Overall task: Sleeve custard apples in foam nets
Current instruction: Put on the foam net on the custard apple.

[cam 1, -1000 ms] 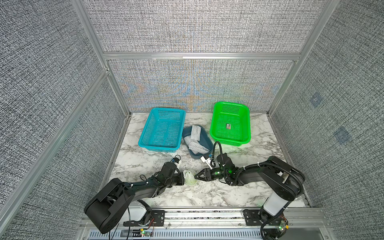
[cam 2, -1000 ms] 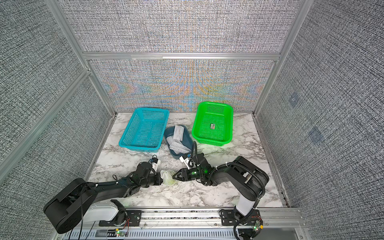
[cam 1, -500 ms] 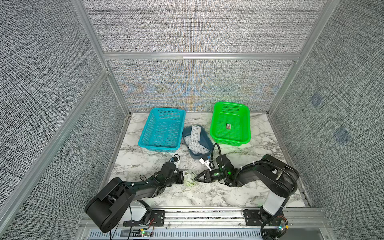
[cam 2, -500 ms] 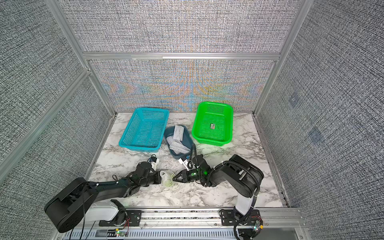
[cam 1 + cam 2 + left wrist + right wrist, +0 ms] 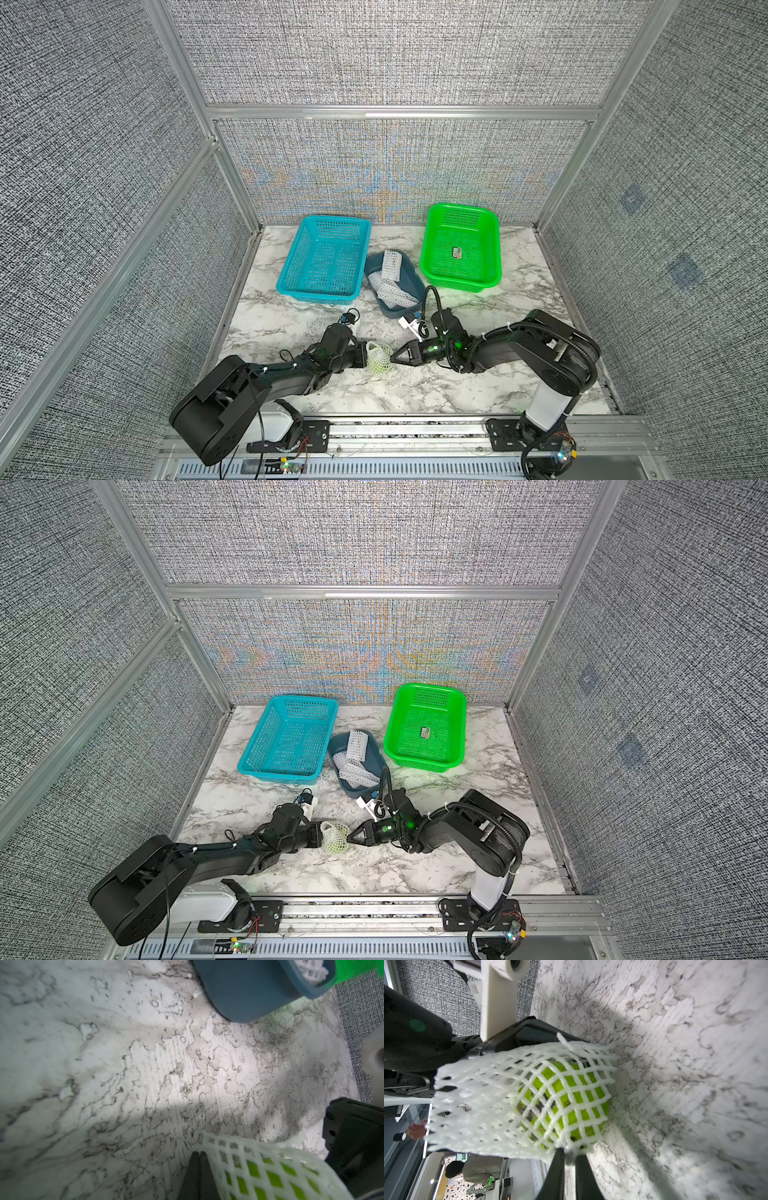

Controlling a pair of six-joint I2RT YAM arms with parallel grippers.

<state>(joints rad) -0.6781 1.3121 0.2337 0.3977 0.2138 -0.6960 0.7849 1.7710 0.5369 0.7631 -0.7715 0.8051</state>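
Net (image 5: pixel 483 1084) ends sit pinched in the shut left gripper (image 5: pixel 199 1155) and shut right gripper (image 5: pixel 569 1157), apparently to stretch it over the fruit (image 5: pixel 575 1113).

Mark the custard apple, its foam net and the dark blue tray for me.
custard apple (image 5: pixel 566 1095), right wrist view, green skin between mesh strands.
foam net (image 5: pixel 483 1095), right wrist view, loose mesh beyond the fruit.
dark blue tray (image 5: pixel 410 274), a top view, bare inner wall.

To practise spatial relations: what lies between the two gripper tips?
The custard apple, sleeved in a white foam net, lies between the left gripper and right gripper; both top views show it.
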